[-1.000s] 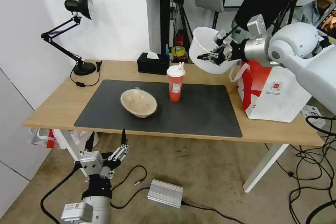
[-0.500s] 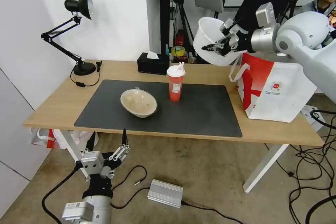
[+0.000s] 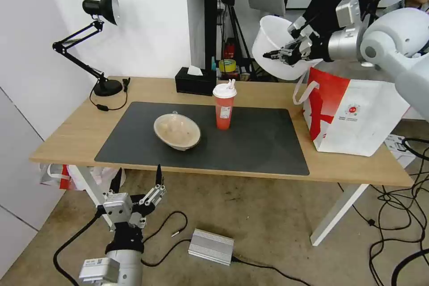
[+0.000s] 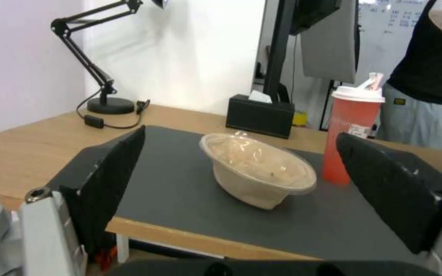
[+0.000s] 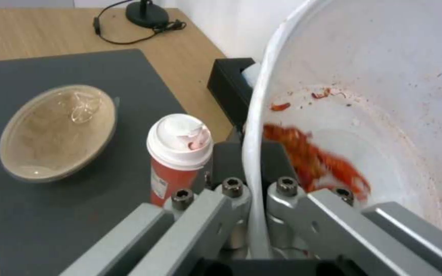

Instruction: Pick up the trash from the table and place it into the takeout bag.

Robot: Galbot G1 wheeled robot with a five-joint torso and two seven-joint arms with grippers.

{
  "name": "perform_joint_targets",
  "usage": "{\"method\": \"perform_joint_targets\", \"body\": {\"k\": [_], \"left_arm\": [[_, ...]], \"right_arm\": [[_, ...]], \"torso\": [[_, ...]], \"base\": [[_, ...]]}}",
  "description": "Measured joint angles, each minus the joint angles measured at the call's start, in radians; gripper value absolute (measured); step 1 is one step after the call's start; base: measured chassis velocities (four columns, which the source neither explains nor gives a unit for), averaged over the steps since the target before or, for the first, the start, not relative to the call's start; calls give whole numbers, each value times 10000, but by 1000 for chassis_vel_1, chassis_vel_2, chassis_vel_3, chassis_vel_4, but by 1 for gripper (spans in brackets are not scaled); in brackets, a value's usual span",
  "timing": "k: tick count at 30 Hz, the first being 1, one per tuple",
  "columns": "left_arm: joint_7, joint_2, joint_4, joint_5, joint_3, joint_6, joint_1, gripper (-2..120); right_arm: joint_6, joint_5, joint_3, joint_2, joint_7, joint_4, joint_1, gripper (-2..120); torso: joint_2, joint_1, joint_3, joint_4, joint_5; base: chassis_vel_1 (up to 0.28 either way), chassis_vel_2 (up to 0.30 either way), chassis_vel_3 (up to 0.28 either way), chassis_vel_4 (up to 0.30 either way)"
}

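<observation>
Right gripper (image 3: pixel 273 55): raised above the table's far right end, beside the top of the takeout bag (image 3: pixel 353 116), jaws pinching the rim of the large white bowl (image 3: pixel 279 38)
Large white bowl: held in the air, tilted, red crayfish scraps (image 5: pixel 313 157) lying inside
Left gripper (image 3: pixel 137 179): low in front of the table's near edge, jaws spread wide, holding nothing
Beige bowl (image 3: pixel 177 131): on the dark grey mat (image 3: pixel 250 147), soiled, leaning to one side
Red cup (image 3: pixel 224 106): upright on the mat, white lid on, near the beige bowl
Takeout bag: standing on the table (image 3: pixel 71 136) at its right end
Black tissue box (image 3: pixel 195 81): at the table's far edge behind the cup
</observation>
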Motion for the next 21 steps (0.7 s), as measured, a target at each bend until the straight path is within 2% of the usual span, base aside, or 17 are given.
{"method": "perform_joint_targets", "body": {"k": [21], "left_arm": [[5, 35, -18, -1, 8, 0, -5, 100]], "right_arm": [[49, 27, 287, -346, -87, -136, -23, 0]], "torso": [[0, 0, 0, 0, 1]], "base": [[0, 0, 0, 0]]}}
